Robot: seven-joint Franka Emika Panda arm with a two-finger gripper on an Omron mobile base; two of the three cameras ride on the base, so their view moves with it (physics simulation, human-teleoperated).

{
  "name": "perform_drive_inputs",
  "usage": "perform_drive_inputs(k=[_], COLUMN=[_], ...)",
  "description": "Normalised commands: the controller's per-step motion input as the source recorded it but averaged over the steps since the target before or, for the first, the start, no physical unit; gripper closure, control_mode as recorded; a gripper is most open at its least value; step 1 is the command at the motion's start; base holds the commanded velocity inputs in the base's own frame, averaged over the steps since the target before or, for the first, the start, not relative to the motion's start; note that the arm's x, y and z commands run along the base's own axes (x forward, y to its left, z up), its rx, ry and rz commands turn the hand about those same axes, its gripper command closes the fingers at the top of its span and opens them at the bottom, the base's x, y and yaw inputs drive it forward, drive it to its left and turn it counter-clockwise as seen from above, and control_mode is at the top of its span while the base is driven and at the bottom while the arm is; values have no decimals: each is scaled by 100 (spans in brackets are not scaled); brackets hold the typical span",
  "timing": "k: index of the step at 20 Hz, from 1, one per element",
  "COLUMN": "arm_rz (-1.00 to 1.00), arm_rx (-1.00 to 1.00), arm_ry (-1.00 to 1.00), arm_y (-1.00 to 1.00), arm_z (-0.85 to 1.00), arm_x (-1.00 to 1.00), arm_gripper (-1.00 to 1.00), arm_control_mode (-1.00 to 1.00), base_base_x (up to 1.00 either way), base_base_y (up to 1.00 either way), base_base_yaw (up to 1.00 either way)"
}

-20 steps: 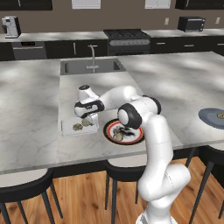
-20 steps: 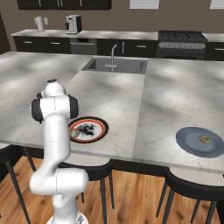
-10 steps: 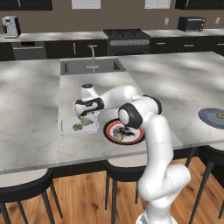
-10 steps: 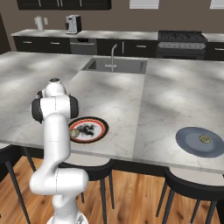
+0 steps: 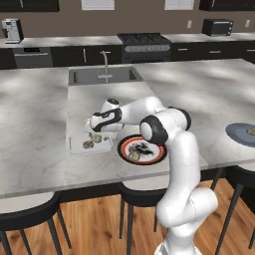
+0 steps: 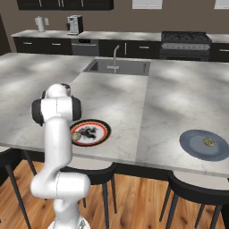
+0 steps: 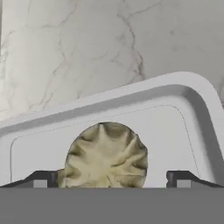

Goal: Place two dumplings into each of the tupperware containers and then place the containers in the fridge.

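Note:
A white tupperware container (image 5: 74, 145) lies on the marble island left of the black-and-red plate (image 5: 155, 155). Two dumplings (image 5: 96, 138) (image 5: 88, 145) rest inside it. My gripper (image 5: 97, 131) hangs open just above the farther one. In the hand view that dumpling (image 7: 106, 155) sits on the tray floor between my spread fingertips (image 7: 41, 179), untouched, with the container's rounded rim (image 7: 131, 94) beyond and my gripper (image 7: 111, 179) open. Another dumpling (image 5: 133, 156) lies on the black-and-red plate (image 6: 96, 127), also seen as a dumpling (image 6: 77, 135) from the right. The fridge is out of view.
A blue-grey plate (image 5: 238, 134) (image 6: 197, 145) with one dumpling (image 6: 208, 142) sits at the island's right end. The sink (image 5: 102, 75) and faucet (image 5: 105, 62) lie behind the tray. Stools (image 5: 30, 216) stand under the front edge. My own arm (image 6: 56, 129) blocks the container in the right base view.
The hand has shifted only slightly over the container. Its jaws stay open and the dumplings have not moved.

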Motion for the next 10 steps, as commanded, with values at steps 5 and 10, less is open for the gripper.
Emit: perform_drive_inputs(k=[5,10], arm_rz=[33,30], arm_rx=[-26,-13], arm_ry=[-12,-25], arm_y=[4,15], arm_z=[70,100], arm_x=[-54,-42], arm_gripper=[-100,-100], arm_control_mode=[-100,-100], base_base_x=[0,0], base_base_y=[0,0], base_base_yaw=[0,0])
